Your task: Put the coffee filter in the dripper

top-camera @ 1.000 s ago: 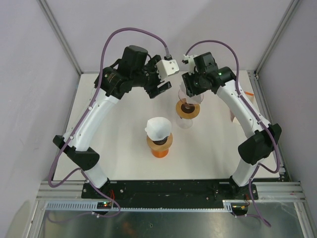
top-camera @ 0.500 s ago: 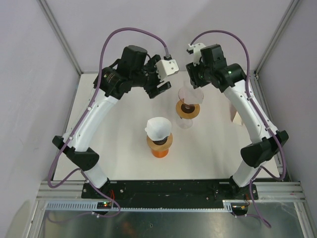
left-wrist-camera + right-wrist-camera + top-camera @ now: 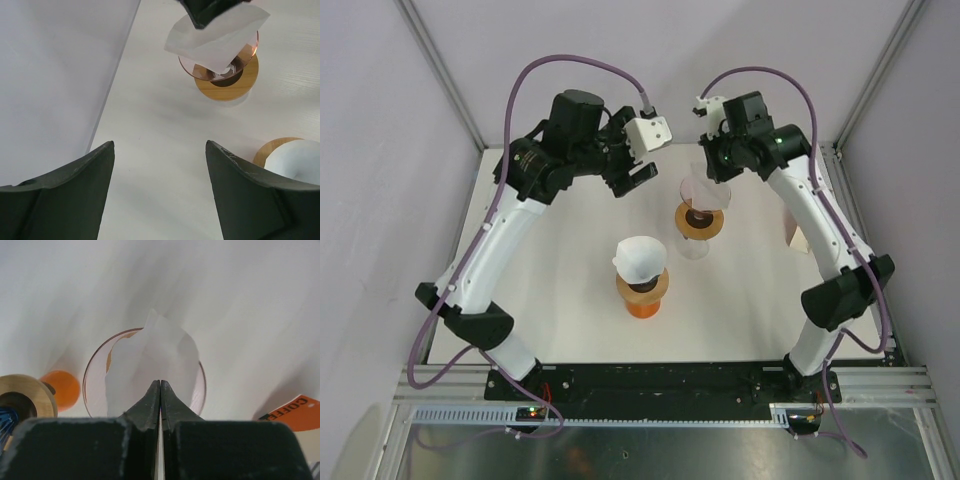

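Left to right: your left pincer [image 3: 160, 146] hangs over the bare desk [image 3: 150, 115] with its jaws wide apart, holding nothing and touching nothing; next, near the middle, the orange dripper [image 3: 642, 298] already carries a white seated filter [image 3: 638, 256], so that one looks done; to its right the pink glass dripper [image 3: 192, 67] on its wooden collar has the coffee filter [image 3: 215, 37] standing in it, lower corner down inside the cup, upper part tilted and poking above the rim, folded flat and not spread against the glass; so call the task mostly there, seating left to do; your right pincer [image 3: 160, 385] is pressed fully together, tips right at the filter's upper edge; whether paper is nipped between them, cannot tell; far right, an orange coffee packet [image 3: 295, 416] lies well apart from the drippers.
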You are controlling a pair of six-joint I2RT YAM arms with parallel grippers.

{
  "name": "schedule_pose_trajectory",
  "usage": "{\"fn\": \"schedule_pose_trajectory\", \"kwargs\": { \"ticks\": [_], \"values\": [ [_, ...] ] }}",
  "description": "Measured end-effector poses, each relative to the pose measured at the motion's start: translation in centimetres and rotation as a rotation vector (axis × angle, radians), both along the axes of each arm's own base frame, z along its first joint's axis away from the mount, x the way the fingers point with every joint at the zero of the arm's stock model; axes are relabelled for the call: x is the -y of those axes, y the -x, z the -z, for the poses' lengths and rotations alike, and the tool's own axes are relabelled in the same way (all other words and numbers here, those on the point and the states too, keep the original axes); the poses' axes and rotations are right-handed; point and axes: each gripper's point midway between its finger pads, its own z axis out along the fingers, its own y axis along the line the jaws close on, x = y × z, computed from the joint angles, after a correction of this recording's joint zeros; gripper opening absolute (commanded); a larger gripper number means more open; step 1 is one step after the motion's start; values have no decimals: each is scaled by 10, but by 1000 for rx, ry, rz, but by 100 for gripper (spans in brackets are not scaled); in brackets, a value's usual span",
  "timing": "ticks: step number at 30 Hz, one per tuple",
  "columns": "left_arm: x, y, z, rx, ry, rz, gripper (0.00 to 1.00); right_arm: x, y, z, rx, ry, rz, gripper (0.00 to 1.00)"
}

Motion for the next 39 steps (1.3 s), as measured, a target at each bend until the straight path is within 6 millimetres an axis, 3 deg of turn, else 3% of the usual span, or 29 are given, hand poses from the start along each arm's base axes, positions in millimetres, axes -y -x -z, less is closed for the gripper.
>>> {"fn": "schedule_pose_trajectory", "kwargs": {
  "ticks": [8,19,30,39],
  "values": [
    [-4,2,0,0,0,-4,79,-13,11,55,-191,52,-47,0],
    [-8,0,3,-7,-5,-14,79,-26,22,70,-218,120,-55,0],
    [-9,-1,4,-10,-4,-16,81,-18,25,112,-274,236,-13,0],
    [-10,-2,4,-10,-3,-18,81,-18,21,113,-261,239,8,0]
  ]
}}
